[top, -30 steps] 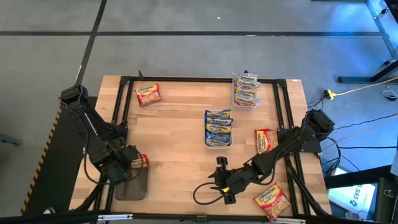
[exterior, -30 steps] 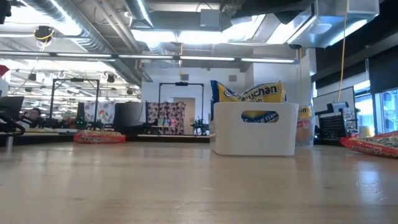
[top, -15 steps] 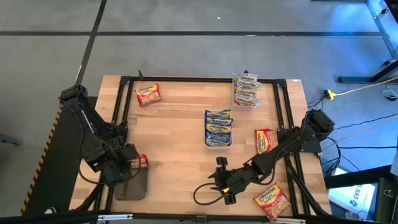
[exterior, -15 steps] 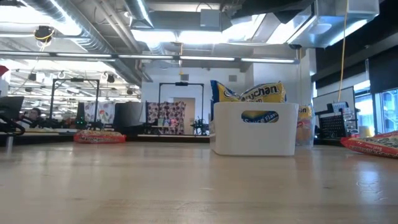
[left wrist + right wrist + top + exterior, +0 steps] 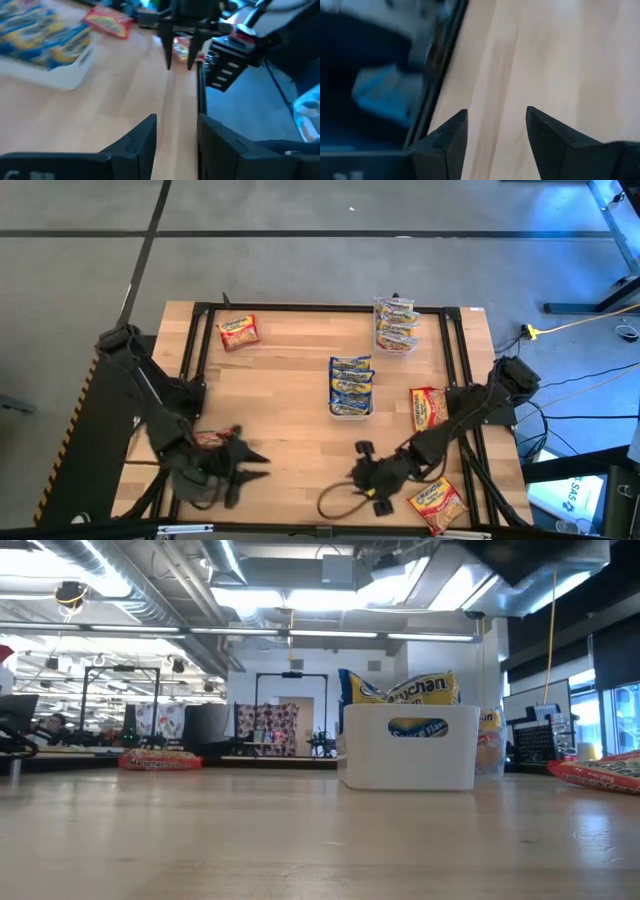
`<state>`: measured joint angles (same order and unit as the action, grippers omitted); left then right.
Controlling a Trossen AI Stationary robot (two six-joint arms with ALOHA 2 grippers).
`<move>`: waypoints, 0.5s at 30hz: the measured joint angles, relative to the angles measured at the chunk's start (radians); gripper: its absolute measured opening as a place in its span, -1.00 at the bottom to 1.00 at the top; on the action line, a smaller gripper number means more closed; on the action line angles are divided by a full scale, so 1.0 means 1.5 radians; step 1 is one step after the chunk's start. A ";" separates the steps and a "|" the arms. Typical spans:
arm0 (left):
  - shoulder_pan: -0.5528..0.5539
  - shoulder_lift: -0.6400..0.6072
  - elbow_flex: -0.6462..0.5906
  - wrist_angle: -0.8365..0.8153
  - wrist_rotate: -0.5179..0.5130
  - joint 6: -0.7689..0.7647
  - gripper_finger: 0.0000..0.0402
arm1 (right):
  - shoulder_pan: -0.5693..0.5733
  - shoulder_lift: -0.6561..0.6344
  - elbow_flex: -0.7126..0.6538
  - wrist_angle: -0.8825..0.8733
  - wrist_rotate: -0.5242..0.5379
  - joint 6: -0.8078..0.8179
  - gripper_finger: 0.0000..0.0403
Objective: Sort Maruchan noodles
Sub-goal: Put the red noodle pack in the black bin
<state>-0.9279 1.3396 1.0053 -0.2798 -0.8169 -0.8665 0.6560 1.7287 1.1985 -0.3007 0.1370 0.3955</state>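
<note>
At the near left of the table [image 5: 290, 430], the left gripper [image 5: 250, 461] is seen high over the wood, pointing toward the right. In the left wrist view its two dark fingers [image 5: 142, 137] are parted by a moderate gap, and only bare tabletop shows between them; nothing is held or touched. A packet with red print [image 5: 207, 439] is partly visible just beside the left arm in the high view.

At the near middle of the table, the right gripper [image 5: 358, 465] is found, pointing toward the left. In the right wrist view its fingers [image 5: 451, 131] are spread apart with plain wood between them, and nothing is gripped.

The Maruchan noodles are spread over the table. Blue-bordered packets [image 5: 350, 383] are stacked in the white tray [image 5: 351, 415] at the middle, and further packets [image 5: 396, 323] are piled in the clear tub [image 5: 396, 348] at the far right. One orange-bordered packet [image 5: 238, 332] lies flat at the far left. Another packet [image 5: 428, 406] lies at the right, near the right arm, and a last one [image 5: 437, 502] lies at the near right corner, just beside the right gripper's wrist.
</note>
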 joint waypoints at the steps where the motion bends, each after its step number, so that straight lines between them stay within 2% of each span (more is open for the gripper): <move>1: 0.011 0.021 -0.001 0.042 0.012 0.033 -0.33 | 0.011 0.000 0.000 -0.033 -0.010 0.022 -0.13; 5: 0.061 0.103 -0.001 0.183 0.090 0.100 -0.33 | 0.063 0.000 0.000 -0.175 -0.057 0.154 -0.13; 8: 0.097 0.161 -0.001 0.228 0.145 0.108 -0.33 | 0.108 -0.003 -0.001 -0.267 -0.100 0.269 -0.17; 12: 0.135 0.225 -0.001 0.275 0.196 0.108 -0.33 | 0.169 -0.003 -0.001 -0.346 -0.166 0.399 -0.32; 15: 0.154 0.256 -0.001 0.302 0.232 0.107 -0.33 | 0.207 0.002 -0.001 -0.366 -0.210 0.456 -0.49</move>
<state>-0.6964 1.7232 1.0035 0.1739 -0.4686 -0.7055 0.9669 1.7311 1.1966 -0.8491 -0.1774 1.0791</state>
